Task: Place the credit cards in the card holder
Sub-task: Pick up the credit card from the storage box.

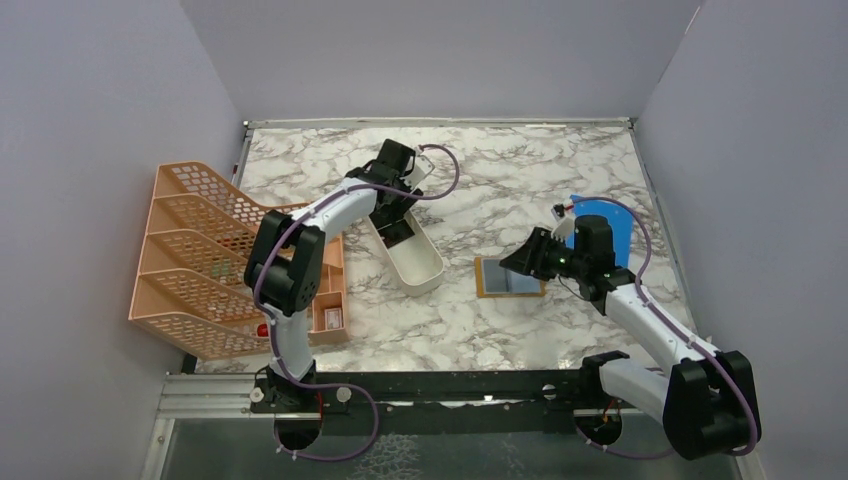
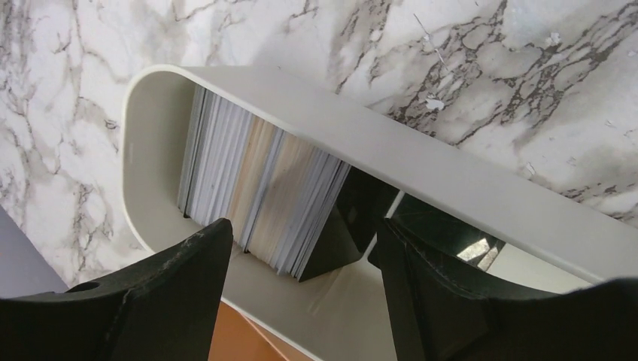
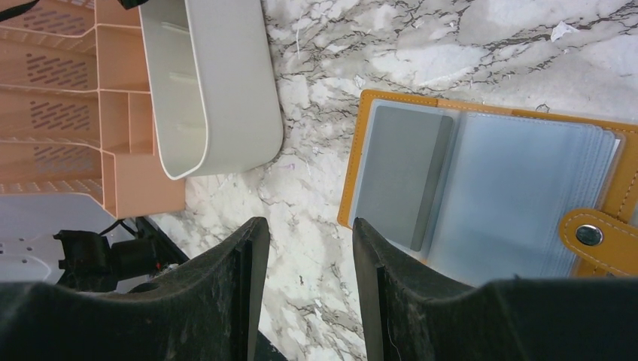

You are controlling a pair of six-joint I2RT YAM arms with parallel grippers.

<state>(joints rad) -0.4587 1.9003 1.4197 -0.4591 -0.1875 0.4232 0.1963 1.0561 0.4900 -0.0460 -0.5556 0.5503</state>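
The credit cards (image 2: 263, 195) stand on edge as a stack inside the white oblong tray (image 2: 466, 188), pale ones at the back and a black one (image 2: 353, 226) at the front. My left gripper (image 2: 301, 248) is open just above that stack, with nothing between its fingers. In the top view it hovers over the tray's far end (image 1: 398, 212). The orange-tan card holder (image 3: 481, 188) lies open on the table with a grey card in its clear pocket and its snap tab at the right. My right gripper (image 3: 310, 233) is open and empty above the holder's far edge.
A peach mesh file rack (image 1: 205, 260) stands at the left, close to the tray. A bright blue flat sheet (image 1: 605, 225) lies behind the right arm. Grey walls close the table on three sides.
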